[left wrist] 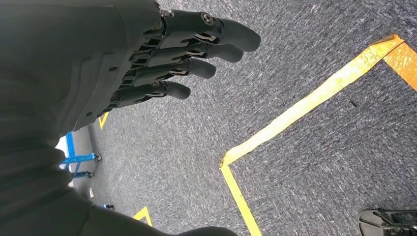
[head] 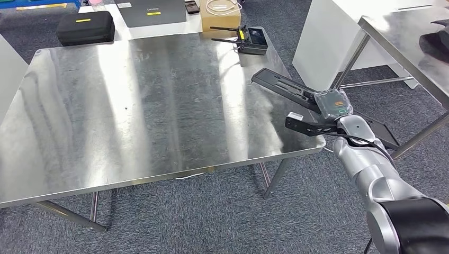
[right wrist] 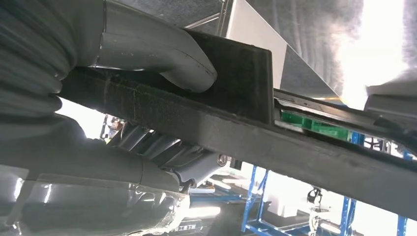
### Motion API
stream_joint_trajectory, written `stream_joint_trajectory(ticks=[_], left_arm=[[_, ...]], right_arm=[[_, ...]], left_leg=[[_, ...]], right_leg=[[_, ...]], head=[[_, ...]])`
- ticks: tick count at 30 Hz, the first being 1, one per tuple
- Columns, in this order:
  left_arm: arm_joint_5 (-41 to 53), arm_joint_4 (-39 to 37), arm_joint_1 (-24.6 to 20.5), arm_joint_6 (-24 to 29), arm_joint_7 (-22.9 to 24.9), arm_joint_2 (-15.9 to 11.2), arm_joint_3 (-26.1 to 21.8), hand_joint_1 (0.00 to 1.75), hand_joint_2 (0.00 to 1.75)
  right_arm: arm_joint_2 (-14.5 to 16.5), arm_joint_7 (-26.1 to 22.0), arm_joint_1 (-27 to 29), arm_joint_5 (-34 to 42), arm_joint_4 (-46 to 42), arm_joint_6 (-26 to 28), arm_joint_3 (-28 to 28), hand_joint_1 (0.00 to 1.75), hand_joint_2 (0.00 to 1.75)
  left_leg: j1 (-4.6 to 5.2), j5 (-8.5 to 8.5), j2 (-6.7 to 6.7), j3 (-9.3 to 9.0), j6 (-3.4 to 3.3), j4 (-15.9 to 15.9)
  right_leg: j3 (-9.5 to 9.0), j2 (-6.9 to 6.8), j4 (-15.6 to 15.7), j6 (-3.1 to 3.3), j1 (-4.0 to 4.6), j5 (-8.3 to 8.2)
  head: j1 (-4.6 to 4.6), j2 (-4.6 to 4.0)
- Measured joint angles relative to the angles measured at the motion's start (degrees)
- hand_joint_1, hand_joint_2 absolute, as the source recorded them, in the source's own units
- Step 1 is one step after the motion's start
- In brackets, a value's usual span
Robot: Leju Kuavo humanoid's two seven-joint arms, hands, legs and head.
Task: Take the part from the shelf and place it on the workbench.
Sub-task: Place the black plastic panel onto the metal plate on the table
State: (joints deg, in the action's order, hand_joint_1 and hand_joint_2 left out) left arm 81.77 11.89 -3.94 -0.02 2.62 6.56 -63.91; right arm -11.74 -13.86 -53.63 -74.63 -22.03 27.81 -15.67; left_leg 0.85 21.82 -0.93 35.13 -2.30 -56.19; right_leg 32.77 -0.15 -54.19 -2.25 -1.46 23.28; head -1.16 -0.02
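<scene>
Black flat part (head: pixel 296 90) gripped by right hand (right wrist: pixel 162 64), thumb beneath, fingers on top, held tilted over steel workbench (head: pixel 132 106) corner for set-down. Left hand (left wrist: pixel 162 64) hung empty, fingers spread.

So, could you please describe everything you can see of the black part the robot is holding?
The part is a long, flat, black piece that looks like matte plastic or foam, with raised ribs along it. The right hand grips it, thumb pressed beneath and fingers on top. It hangs tilted over the right edge of the steel workbench; whether it touches the top is unclear. Green crates in the background show through a slot in it.
</scene>
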Motion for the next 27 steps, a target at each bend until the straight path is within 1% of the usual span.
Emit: stream_joint_trajectory(ticks=[5,9,16,23,27], left_arm=[[1.0,0.0,0.0,-0.1,0.2,0.0,0.0,0.00,1.75],[1.6,0.0,-0.2,-0.5,0.5,-0.1,0.1,0.00,1.75],[1.5,0.0,-0.4,0.5,1.5,0.0,0.1,0.00,1.75],[1.9,0.0,-0.4,0.6,0.5,0.0,0.1,0.00,1.75],[1.9,0.0,-0.4,0.7,0.4,-0.1,0.1,0.00,1.75]], right_arm=[[0.1,2.8,-1.2,-6.8,0.1,-0.2,-1.4,1.75,1.75],[1.4,5.8,-2.7,-10.8,0.3,0.0,-3.4,1.75,1.75],[4.1,8.3,-5.6,-13.0,0.8,-1.2,-4.8,1.75,1.75],[5.3,8.3,-8.1,-14.9,1.2,1.2,-5.1,1.75,1.75],[6.1,8.3,-8.5,-15.0,1.5,1.5,-5.4,1.75,1.75]], left_leg=[[-0.03,-0.02,-0.01,0.04,0.00,0.0],[-0.04,-0.04,0.01,0.04,0.02,0.0],[-0.05,-0.10,-0.08,0.07,0.01,0.0],[-0.03,-0.12,-0.07,0.10,0.00,0.0],[-0.04,-0.12,-0.08,0.10,0.00,0.0]], right_leg=[[0.02,-0.02,0.0,0.00,0.02,0.00],[0.04,0.02,-0.1,0.00,0.03,0.00],[0.07,-0.07,-0.1,0.01,0.03,0.00],[0.07,-0.07,-0.1,0.01,0.01,0.00],[0.08,-0.08,-0.1,0.01,0.02,0.00]], head=[[0.00,0.00],[0.00,0.00],[0.01,0.00],[0.01,0.00],[0.00,0.00]])
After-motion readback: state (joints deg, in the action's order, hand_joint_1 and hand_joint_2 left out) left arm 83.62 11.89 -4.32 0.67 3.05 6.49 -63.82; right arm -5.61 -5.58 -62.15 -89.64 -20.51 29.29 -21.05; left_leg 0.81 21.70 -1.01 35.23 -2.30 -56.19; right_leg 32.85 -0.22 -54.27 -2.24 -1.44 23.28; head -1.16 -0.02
